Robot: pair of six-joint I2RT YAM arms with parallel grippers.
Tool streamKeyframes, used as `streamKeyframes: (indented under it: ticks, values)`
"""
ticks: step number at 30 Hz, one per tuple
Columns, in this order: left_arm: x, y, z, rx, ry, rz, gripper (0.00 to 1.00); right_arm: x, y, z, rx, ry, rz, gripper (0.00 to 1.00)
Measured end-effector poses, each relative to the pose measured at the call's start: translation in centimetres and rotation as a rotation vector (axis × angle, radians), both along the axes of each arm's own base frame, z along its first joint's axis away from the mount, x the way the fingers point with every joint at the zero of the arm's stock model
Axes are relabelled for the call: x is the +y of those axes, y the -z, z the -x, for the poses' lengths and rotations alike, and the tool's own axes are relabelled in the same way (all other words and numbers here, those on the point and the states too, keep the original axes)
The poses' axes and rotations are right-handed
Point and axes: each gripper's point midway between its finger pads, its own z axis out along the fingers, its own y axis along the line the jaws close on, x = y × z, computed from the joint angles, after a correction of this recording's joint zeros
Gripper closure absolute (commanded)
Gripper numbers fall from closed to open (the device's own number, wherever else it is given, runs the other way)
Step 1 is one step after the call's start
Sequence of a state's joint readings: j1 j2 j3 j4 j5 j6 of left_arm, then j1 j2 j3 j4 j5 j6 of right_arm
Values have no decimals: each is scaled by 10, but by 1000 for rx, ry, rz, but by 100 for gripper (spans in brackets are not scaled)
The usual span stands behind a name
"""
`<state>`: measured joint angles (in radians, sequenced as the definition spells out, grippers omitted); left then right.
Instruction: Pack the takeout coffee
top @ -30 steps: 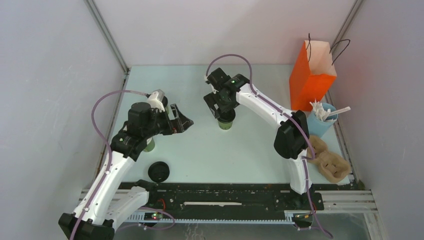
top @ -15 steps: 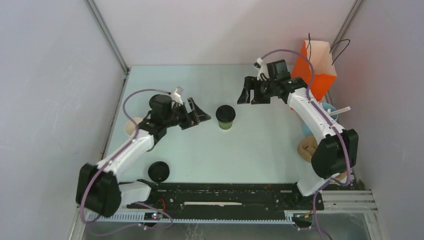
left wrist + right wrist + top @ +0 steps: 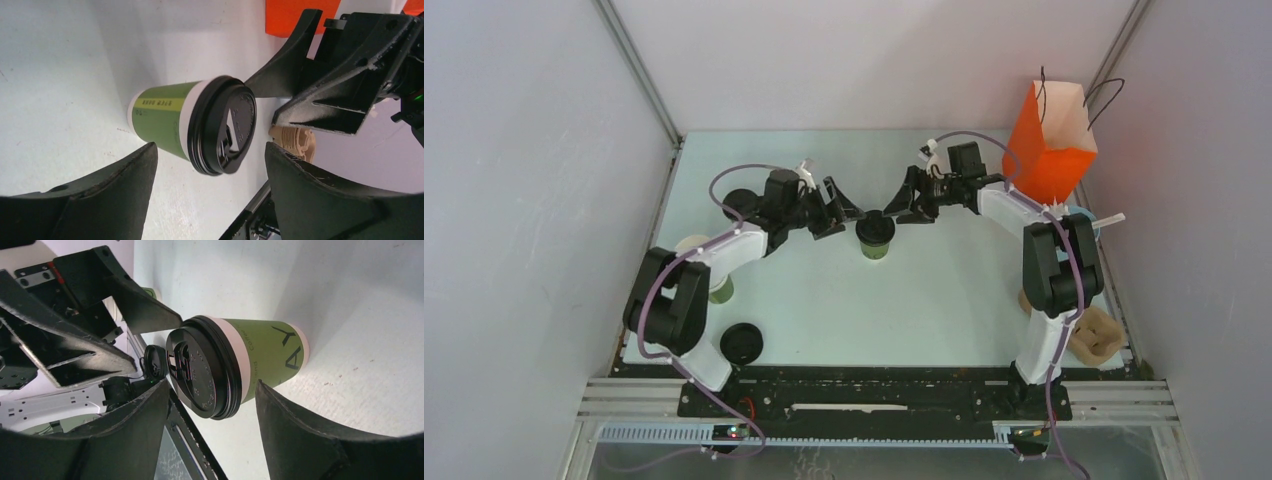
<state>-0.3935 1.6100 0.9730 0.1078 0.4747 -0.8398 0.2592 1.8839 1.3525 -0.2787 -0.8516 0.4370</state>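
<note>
One takeout coffee, an olive-green cup under a black lid, stands upright mid-table. My left gripper is just left of its lid and my right gripper just right of it, tips nearly meeting over the far side. The left wrist view has the coffee standing just beyond my open left gripper, with gaps on both sides. In the right wrist view the coffee sits at the tips of my open right gripper, untouched. Neither gripper holds anything.
An orange paper bag stands open at the back right. A blue cup of stirrers is beside it, and a cardboard carrier lies near the right front. A loose black lid and a lidless cup stack sit on the left.
Both arms have swung in toward the lidded cup, the left from the left and the right from the right. Both sets of jaws have narrowed a little.
</note>
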Motion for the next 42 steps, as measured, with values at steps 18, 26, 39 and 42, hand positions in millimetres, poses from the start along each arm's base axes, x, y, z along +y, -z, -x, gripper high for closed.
streamKeyframes:
  ticks: [18, 26, 39, 42]
  values:
    - [-10, 26, -25, 40, -4, -21, 36, 7, 15, -17, 11, -2, -77, 43]
    - [-8, 28, -30, 32, -24, -31, 45, 10, 25, -18, 66, 12, -90, 46]
    - [-12, 27, -31, -26, -32, -30, 53, 8, 37, -5, 97, 55, -172, 29]
    - [-14, 25, -29, -39, -32, -42, 51, 7, 38, -2, 89, 58, -169, 19]
